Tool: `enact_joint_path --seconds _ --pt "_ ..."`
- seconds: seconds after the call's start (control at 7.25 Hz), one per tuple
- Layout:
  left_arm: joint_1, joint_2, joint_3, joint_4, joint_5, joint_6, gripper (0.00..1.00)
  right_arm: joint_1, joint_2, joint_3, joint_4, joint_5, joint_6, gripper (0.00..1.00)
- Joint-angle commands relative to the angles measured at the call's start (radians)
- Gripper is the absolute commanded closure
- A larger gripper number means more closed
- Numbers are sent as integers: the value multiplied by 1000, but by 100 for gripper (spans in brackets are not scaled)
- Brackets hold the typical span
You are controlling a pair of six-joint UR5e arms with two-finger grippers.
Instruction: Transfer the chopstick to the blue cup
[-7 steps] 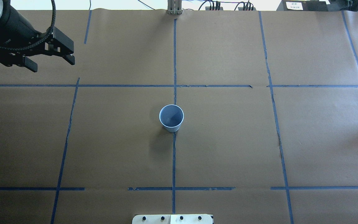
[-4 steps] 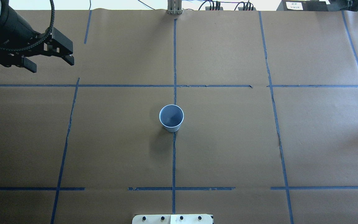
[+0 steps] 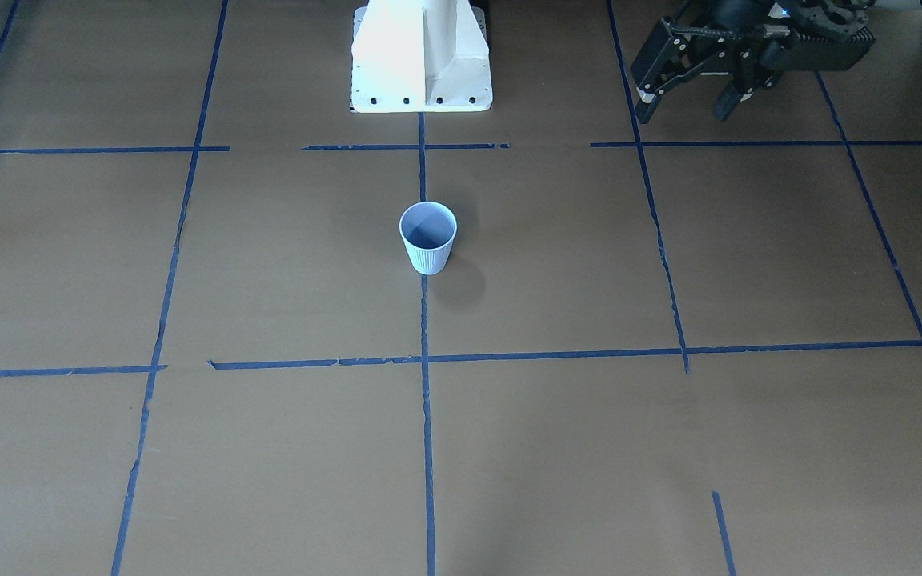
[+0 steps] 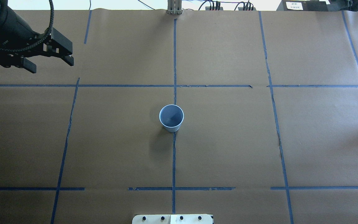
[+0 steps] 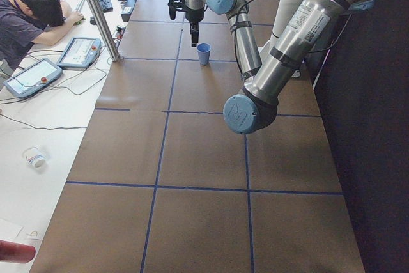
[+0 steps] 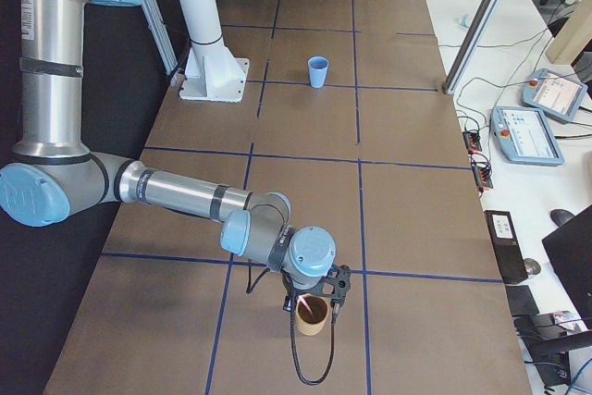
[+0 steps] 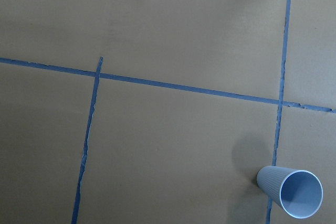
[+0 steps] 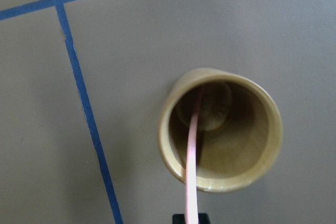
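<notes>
The blue cup (image 4: 171, 117) stands upright and empty at the table's middle; it also shows in the front view (image 3: 427, 236) and the left wrist view (image 7: 291, 192). My left gripper (image 4: 51, 64) is open and empty, hovering far to the cup's left and behind it. A pink chopstick (image 8: 193, 150) leans inside a tan cup (image 8: 247, 145) at the table's right end. My right gripper (image 8: 191, 217) sits just above that tan cup (image 6: 312, 321), its black fingertips close against the chopstick's upper end. It is out of the overhead view.
The white robot base (image 3: 421, 64) stands in front of the blue cup. Blue tape lines grid the brown paper. An operator (image 5: 35, 11), tablets and cables sit on the white side bench, with a metal post (image 5: 96, 11) at its edge.
My left gripper has barely moved. The blue cup has not moved.
</notes>
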Motion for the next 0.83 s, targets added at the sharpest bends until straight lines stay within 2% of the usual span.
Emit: enact_joint_path --seconds 0.0,0.28,0.69 --pt "0 -3 1 0 0 0 0 1 -3 16 -1 0 -2 95" --pt "0 -5 0 0 -2 -2 0 14 -25 62 -42 -2 -3 97" --pt "0 -8 0 0 -2 -6 0 61 -31 252 -254 -34 -17 97"
